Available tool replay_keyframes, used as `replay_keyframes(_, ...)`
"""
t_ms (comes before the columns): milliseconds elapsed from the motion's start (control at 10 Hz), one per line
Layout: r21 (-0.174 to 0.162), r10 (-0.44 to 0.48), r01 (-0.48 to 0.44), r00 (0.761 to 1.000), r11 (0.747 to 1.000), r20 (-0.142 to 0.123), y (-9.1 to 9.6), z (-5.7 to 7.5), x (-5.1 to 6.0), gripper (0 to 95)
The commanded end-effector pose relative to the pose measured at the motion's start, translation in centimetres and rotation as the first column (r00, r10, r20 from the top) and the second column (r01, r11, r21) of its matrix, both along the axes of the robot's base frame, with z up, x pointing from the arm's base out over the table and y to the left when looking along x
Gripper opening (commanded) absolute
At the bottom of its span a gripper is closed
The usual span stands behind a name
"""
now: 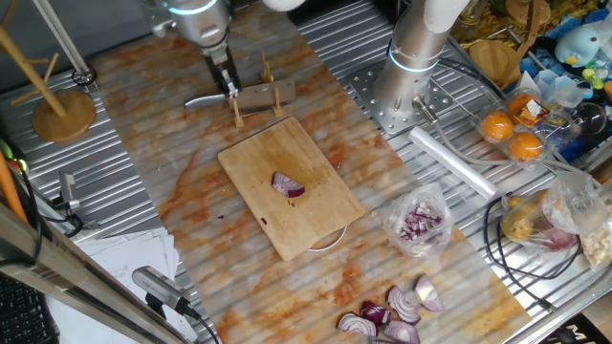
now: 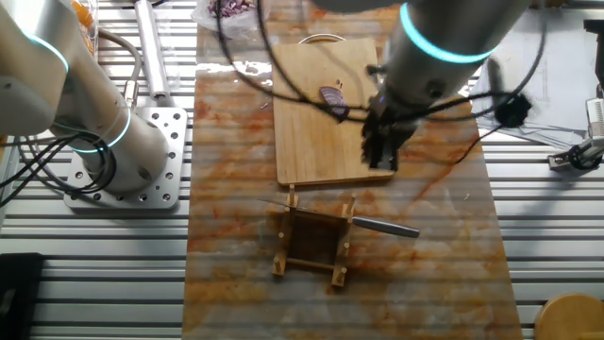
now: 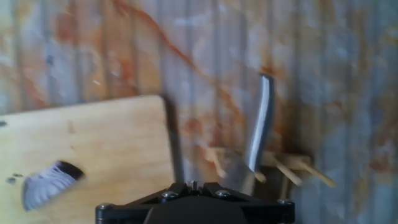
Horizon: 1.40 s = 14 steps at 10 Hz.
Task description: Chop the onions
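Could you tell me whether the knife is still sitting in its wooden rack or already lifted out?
Still in: the knife lies across the wooden rack, handle sticking out, with the gripper above it, not holding it.

Onion wedge [image 1: 288,184] [image 2: 332,98] [image 3: 46,183]: single small piece, red-purple skin, pale layered flesh. Lies alone near centre of wooden board [image 1: 316,229] [image 2: 307,142] [image 3: 106,143], clear of every edge. Seems uncut, though the hand view blurs it.
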<state>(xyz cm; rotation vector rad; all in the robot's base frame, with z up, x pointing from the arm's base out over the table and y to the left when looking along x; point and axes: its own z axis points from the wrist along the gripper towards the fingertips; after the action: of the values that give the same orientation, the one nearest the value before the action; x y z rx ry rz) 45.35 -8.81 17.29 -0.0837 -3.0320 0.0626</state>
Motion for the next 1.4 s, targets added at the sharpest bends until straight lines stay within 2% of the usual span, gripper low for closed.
replay_keyframes(100,0.004,0.006,-0.006,1.0,1.0,0.004,-1.3,-0.2,-0.8,0.0)
replay_keyframes(400,0.009,0.026,-0.026,1.0,1.0,0.012,-3.4,-1.1,-2.0,0.0)
replay_keyframes(700,0.017,0.017,-0.017,1.0,1.0,0.021,-3.6,-1.3,-2.2,0.0)
replay_keyframes(800,0.039,-0.012,0.011,1.0,0.999,0.022,-3.6,-1.3,-2.2,0.0)
replay_keyframes(900,0.056,-0.089,0.088,0.996,0.995,0.022,-3.6,-1.3,-2.2,0.0)
replay_keyframes(1100,0.054,-0.203,0.201,0.978,0.978,0.047,-3.6,-1.3,-2.2,0.0)
replay_keyframes(1200,0.025,-0.202,0.2,0.977,0.979,0.062,-3.6,-1.3,-2.2,0.0)
replay_keyframes(1300,0.035,-0.202,0.2,0.976,0.979,0.08,-3.6,-1.3,-2.2,0.0)
replay_keyframes(1400,0.036,-0.202,0.2,0.976,0.979,0.086,-3.6,-1.3,-2.2,0.0)
